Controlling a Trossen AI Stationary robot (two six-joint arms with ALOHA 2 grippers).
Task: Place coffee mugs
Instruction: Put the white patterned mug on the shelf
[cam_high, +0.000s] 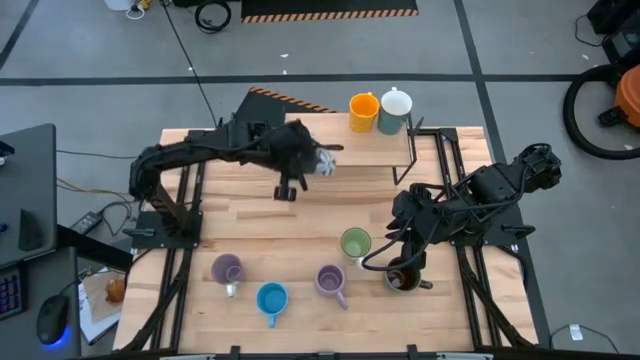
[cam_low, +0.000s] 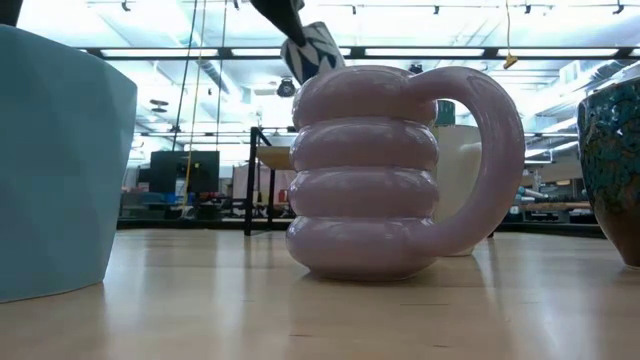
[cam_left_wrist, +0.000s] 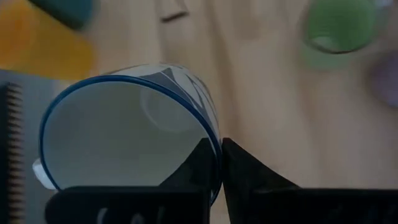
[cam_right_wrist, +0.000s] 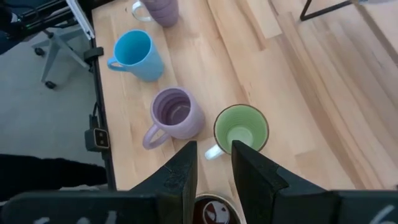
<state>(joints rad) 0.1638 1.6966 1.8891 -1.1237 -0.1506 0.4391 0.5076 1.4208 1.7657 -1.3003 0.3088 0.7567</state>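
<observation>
The wooden worktop (cam_high: 300, 240) carries a raised shelf (cam_high: 330, 150) at its far edge, where an orange mug (cam_high: 362, 111) and a white mug (cam_high: 396, 109) stand. The left tool (cam_high: 322, 160) is clamped on a blue-rimmed white mug (cam_left_wrist: 124, 134) held in the air near that shelf. The right tool (cam_right_wrist: 214, 165), narrowly parted, hovers over the dark brown mug (cam_high: 404, 277), beside the green mug (cam_right_wrist: 241, 129).
</observation>
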